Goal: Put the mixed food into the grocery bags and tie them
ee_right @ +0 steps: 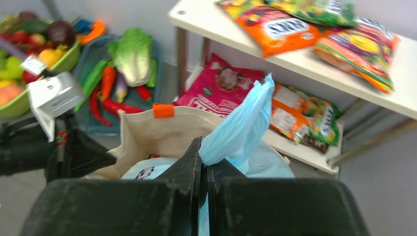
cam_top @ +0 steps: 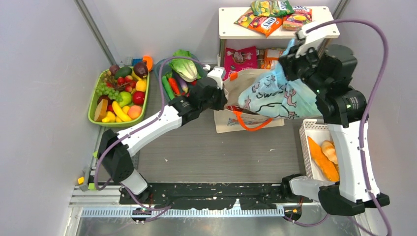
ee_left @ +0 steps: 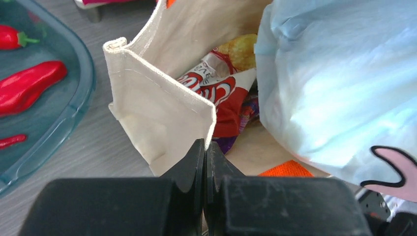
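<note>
At the far left a green tray held a heap of toy fruit. Just beside it, a teal tray carried the pale-green cabbage along with a red pepper and other long vegetables.

The left gripper reached in from that side. Its jaws were pressed together on the left rim of the canvas tote, with the cloth edge pinched between the tips. The tote stood mouth-up in the middle of the table, an orange handle drooping down its front. Inside it lay a red snack packet with something purple beneath.

The light-blue plastic bag, full and bulging, hung over the right part of the tote and partly within its mouth. Whether its bottom rested inside could not be made out. The right gripper held the bag by its gathered neck. Its jaws were closed tight on the twisted plastic, which stuck up past the fingertips.

Behind them stood a white shelf. An orange packet and green ones lay on top, and a pink packet sat on the lower level. At the far right a white mesh basket sat beside the right arm, holding orange and tan items
</note>
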Controlling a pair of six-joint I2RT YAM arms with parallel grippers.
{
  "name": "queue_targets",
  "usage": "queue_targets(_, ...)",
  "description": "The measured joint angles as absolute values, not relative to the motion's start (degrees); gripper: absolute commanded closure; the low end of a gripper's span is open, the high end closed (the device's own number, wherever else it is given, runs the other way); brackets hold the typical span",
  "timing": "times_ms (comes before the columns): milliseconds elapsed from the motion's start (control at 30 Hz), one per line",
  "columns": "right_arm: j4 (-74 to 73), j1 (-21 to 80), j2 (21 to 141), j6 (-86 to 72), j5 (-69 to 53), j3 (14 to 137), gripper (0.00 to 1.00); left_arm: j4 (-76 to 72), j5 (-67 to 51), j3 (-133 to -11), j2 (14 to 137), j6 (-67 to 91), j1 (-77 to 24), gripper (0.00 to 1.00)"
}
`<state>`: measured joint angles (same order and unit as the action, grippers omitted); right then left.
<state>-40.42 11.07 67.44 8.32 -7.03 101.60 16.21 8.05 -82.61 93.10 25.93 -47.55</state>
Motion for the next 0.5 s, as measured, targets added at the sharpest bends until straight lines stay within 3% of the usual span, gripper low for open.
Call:
queue_targets(233, -47.4, 33.5, 76.6, 15.8, 6.4, 109.4, 0.95, 16.6, 3.2, -74.9, 85.2, 24.5, -46.8, 1.0)
queue_targets(500, -41.2, 38.1, 88.9, 16.4, 4.7, 108.4, 0.95, 16.1, 2.3, -68.7, 79.3, 23.5, -45.8, 1.0)
